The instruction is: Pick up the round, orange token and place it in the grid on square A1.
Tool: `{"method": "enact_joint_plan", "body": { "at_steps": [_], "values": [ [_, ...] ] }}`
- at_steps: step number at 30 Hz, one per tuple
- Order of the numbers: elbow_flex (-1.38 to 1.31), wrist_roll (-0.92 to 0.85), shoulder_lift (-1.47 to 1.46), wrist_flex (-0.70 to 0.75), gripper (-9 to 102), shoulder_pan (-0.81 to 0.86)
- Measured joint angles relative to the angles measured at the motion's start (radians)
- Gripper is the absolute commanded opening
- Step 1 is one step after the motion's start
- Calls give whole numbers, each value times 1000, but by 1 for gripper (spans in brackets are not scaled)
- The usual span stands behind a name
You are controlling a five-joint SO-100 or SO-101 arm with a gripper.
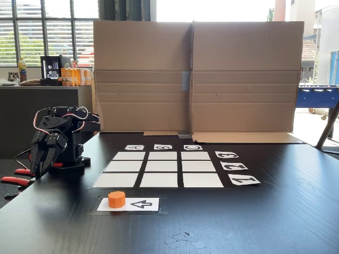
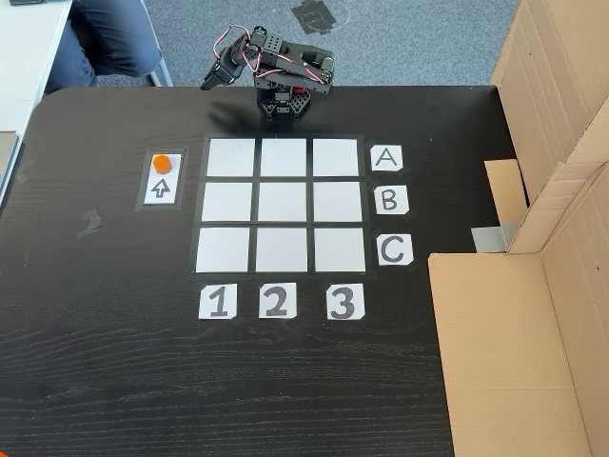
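Observation:
The orange token (image 1: 116,199) (image 2: 162,163) stands on a white card with a black arrow (image 1: 142,204) (image 2: 160,187), beside the grid and clear of it. The grid (image 1: 162,168) (image 2: 282,204) is a 3x3 array of white cells with A, B, C and 1, 2, 3 labels along two sides. Square A1 (image 1: 115,180) (image 2: 231,157) is the bare corner cell closest to the token. The arm sits folded at the table's edge. My gripper (image 1: 44,161) (image 2: 213,78) hangs well away from the token, its fingers partly open with nothing between them.
A tall cardboard wall (image 1: 196,74) (image 2: 561,143) borders the table on the side of the grid opposite the token. Red clamps (image 1: 18,177) hold the arm's base (image 2: 284,101). A person's leg (image 2: 105,38) shows beyond the table edge near the arm.

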Motion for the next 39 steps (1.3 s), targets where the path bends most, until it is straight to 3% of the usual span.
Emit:
{"method": "enact_joint_plan", "body": {
  "at_steps": [39],
  "values": [
    [0, 0, -17, 6, 15, -3]
  ]
}}
